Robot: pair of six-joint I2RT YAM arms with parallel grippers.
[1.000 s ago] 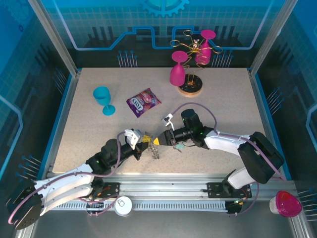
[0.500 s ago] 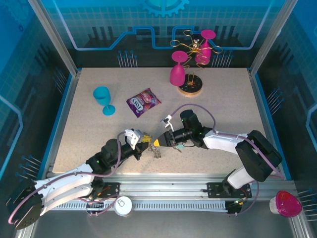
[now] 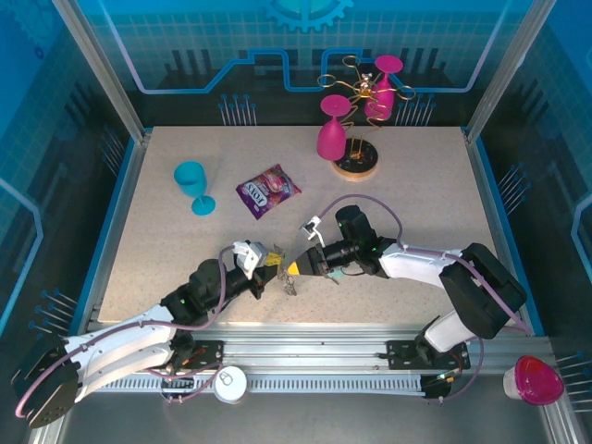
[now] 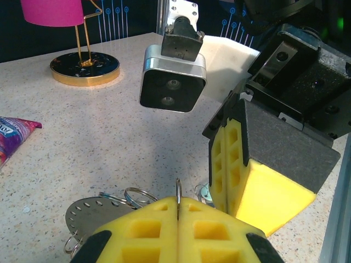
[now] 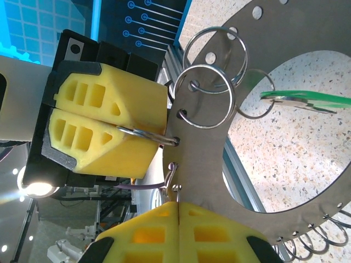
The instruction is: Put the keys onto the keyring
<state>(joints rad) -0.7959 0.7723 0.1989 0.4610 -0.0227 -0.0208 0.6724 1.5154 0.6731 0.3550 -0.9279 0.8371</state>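
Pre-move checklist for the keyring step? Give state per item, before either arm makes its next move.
1. Grip of left end effector on a wire loop of the keyring: ok, shut on it.
2. Grip of right end effector at the keyring's rim: ok, shut.
3. The two end effectors apart, not touching: ok, though the gap is small.
4. Key in hand for threading: not ok; both end effectors are on the keyring.
5. Whether the green key is on a loop or loose: on a loop.
6. Keyring clear of the table: cannot tell.
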